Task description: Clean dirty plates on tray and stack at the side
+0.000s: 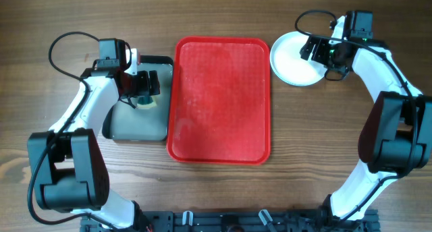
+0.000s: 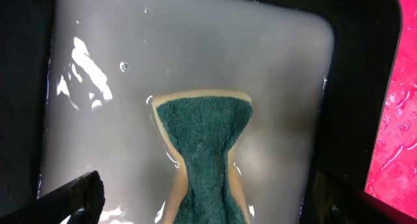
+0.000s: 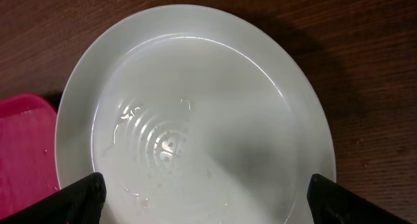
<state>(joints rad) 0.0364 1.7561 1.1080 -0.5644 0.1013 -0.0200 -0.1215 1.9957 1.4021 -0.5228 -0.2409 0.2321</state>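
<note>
overhead, the red tray (image 1: 219,100) lies bare; the white plate (image 1: 290,63) sits on the table (image 1: 223,191) just beside its far right corner, under the right gripper (image 1: 322,51). left wrist: the left gripper (image 1: 144,90) hangs spread wide, holding nothing, over the sponge (image 2: 203,152) in the grey water tray (image 2: 195,42). right wrist: jaws wide, plate wet and free. best to rise straight up, so neither finger nudges it.

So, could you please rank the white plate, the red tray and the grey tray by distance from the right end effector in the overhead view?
1. white plate: directly under the right end effector, on the table's right.
2. red tray: mid-table, just left of the plate.
3. grey tray: beyond the red tray, far left.
</note>
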